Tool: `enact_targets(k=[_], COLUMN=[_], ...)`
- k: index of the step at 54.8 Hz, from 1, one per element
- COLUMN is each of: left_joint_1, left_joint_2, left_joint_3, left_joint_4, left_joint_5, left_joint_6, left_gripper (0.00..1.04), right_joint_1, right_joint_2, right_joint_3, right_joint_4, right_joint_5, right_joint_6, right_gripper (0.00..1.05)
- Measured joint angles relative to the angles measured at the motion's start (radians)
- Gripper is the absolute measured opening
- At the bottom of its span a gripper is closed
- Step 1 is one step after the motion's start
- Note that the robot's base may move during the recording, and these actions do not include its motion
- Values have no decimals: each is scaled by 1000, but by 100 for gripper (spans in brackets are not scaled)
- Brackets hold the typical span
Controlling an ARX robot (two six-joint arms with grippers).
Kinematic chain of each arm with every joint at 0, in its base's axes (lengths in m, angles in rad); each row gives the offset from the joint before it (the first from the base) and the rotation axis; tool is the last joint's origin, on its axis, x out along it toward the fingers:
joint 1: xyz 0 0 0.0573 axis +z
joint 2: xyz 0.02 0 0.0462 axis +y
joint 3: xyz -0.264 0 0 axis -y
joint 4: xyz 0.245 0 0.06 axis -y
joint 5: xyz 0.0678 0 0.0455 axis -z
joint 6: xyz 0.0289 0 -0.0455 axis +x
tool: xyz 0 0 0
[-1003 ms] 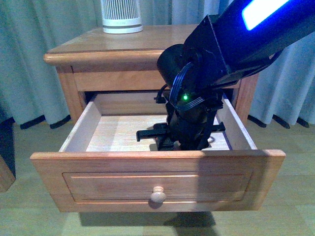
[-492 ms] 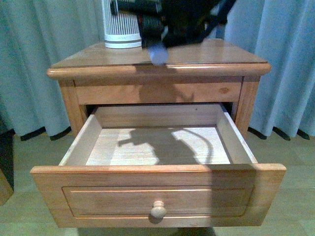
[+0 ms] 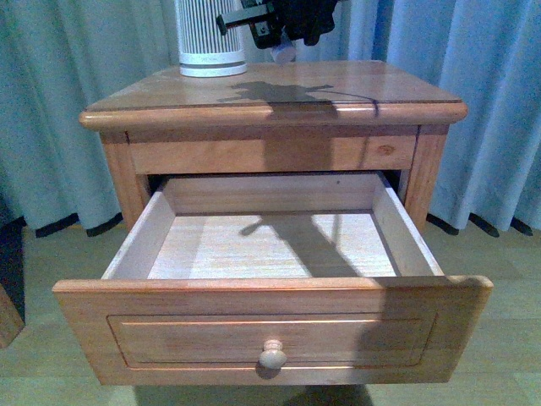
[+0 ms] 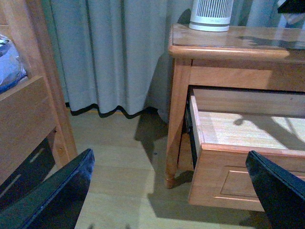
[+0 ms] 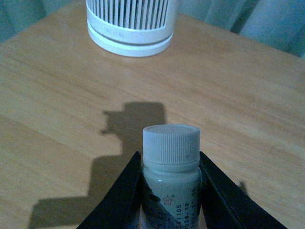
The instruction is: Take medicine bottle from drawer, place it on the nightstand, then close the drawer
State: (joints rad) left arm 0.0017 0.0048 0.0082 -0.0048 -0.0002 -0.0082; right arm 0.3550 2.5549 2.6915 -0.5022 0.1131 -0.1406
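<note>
Though the drawer (image 3: 270, 326) stands pulled out and bare inside, the front view shows the job only part done: the right pincer (image 3: 283, 34) hangs over the nightstand (image 3: 380, 93), toward the back edge of its top, with the small bottle (image 3: 284, 52) in its grip. Just beside it, in the back left corner, stands a ribbed white cylinder (image 3: 210, 38). A shadow lies on the wood below the bottle, so I judge it is not yet set down.

From the left wrist, the left pincer (image 4: 169, 153) is spread wide and empty, low near the floor and off to the nightstand's left side, well apart from the drawer's knob.

From the right wrist, the two dark fingers (image 5: 121, 195) press the bottle's body on both sides, cap up and upright, with bare wood ahead.

The risk is letting go too high: so light a bottle would likely tip and roll toward an edge, or off the front edge into the open drawer. Drifting toward the back left corner could knock the cylinder. Pushing the drawer shut hard might jolt the bottle over.
</note>
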Motion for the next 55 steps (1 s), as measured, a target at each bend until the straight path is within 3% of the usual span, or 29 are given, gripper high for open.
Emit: enact_targets(k=[6, 18, 28, 38, 46, 55], left_joint_1=[0, 0, 0, 0, 0, 0], left_joint_2=[0, 0, 0, 0, 0, 0], left_joint_3=[0, 0, 0, 0, 0, 0], left_joint_4=[0, 0, 0, 0, 0, 0], left_joint_5=[0, 0, 0, 0, 0, 0], left_joint_6=[0, 0, 0, 0, 0, 0], left_gripper=[98, 98, 98, 98, 98, 98], right_joint_1=[-1, -9, -19, -35, -56, -74], right_joint_2=[59, 72, -195, -631, -998, -1237], right_joint_3=[89, 134, -329, -841, -1247, -1665], right_joint_4=[6, 76, 372, 563, 582, 582], right_joint_5=[27, 42, -27, -147, -254, -282], right_joint_6=[-11, -10, 26, 134, 222, 264], right_gripper=[32, 71, 99, 98, 98, 98])
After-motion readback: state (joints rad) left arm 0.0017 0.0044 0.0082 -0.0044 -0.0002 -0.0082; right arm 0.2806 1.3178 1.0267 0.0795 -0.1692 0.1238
